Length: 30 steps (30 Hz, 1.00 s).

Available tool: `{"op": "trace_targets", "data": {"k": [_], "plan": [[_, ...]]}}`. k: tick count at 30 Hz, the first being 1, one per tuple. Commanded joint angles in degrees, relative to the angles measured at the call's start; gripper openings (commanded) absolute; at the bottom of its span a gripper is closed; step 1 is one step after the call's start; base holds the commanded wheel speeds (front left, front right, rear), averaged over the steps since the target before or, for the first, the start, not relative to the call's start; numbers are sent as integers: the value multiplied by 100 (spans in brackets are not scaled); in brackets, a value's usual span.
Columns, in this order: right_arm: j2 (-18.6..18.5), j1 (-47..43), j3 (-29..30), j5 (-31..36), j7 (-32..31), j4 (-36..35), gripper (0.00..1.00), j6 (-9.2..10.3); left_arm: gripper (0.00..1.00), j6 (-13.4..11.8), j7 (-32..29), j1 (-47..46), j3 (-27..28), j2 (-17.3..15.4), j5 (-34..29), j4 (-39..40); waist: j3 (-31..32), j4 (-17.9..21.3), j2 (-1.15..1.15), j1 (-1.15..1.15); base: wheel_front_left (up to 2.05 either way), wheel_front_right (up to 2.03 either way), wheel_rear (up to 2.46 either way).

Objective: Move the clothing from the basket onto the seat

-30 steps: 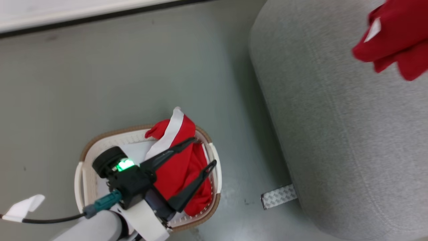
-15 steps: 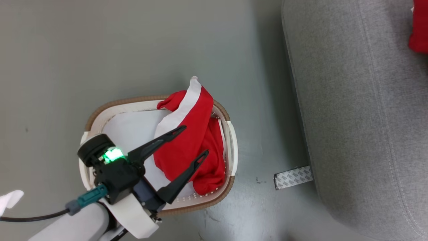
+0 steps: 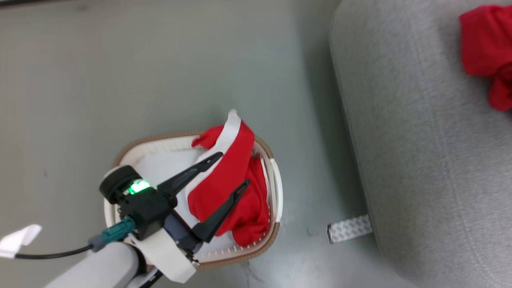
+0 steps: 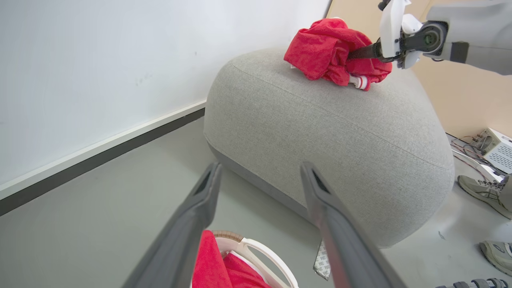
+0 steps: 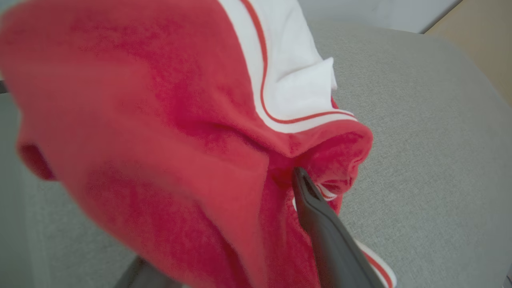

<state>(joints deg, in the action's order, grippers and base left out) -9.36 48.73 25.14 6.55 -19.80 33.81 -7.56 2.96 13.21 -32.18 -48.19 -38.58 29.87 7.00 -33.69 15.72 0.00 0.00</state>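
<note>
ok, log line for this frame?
left end effector open above basket | right end effector open at red garment on seat | second red garment in basket

Two bunches of red clothing (image 3: pixel 254 212), one basket (image 3: pixel 277 192), one seat (image 3: pixel 420 160).

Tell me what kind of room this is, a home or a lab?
Probably a lab or test room, not a home: bare grey floor, plain white wall, and a box of electronics with loose wires on the floor beside the grey seat.
</note>
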Motion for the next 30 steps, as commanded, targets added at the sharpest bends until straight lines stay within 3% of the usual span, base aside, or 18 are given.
{"op": "trace_targets", "data": {"k": [1, 10, 21, 24, 30], "plan": [[-69, -109, -92, -51, -48, 22, 100, 14, 100, -22, 48, 84, 2, 46, 50, -60, 315, -13, 0, 0, 0, 0, 0], [-673, -825, -1369, -651, -1001, -95, 100, 14, 100, -176, 150, 444, -4, 561, 285, -789, 1604, -35, 0, 0, 0, 0, 0], [-1306, -1687, -2608, -2042, -803, -1349, 100, 14, 100, -537, 195, 1011, 656, 1049, 586, -1319, 2960, -380, 0, 0, 0, 0, 0], [-1291, -1871, -2699, -2146, -613, -1690, 100, 14, 100, -676, 194, 1217, 1063, 1073, 619, -1329, 3131, -466, 0, 0, 0, 0, 0], [-807, -2322, -2545, -2025, 136, -2353, 100, 14, 100, -822, 192, 1630, 1892, 1095, 609, -1350, 3251, -665, 0, 0, 0, 0, 0]]}}
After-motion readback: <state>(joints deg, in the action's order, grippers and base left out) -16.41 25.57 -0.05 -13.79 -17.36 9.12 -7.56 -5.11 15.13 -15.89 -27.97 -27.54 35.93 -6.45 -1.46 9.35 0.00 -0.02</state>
